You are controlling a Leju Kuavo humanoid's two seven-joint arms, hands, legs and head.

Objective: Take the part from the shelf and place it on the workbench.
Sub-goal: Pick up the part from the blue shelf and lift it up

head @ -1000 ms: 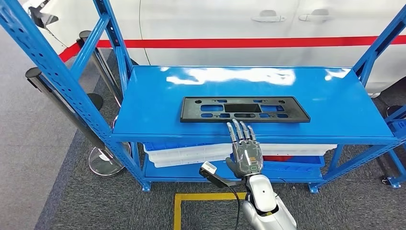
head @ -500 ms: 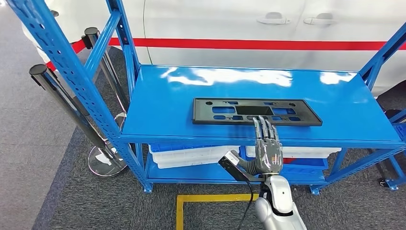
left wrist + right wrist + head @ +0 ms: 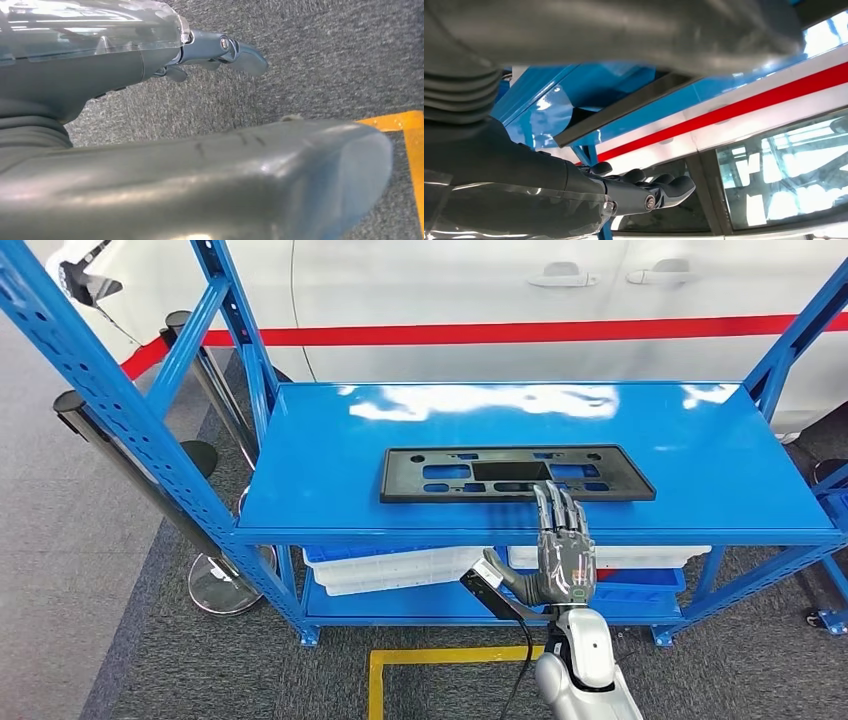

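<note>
One flat black rectangular plastic part [image 3: 517,474] lies on blue metal shelf [image 3: 330,455]; right hand [image 3: 562,552] reaches its near edge, fingers straight, apart, gripping nothing; left hand [image 3: 150,165] over carpet, fingers extended, empty; two white trays [image 3: 400,562] below.

The right hand's [image 3: 560,555] fingertips [image 3: 555,498] cover part of the black part's [image 3: 470,473] near edge; contact is unclear. White bins [image 3: 395,562] sit half-hidden under the shelf [image 3: 330,440].
</note>
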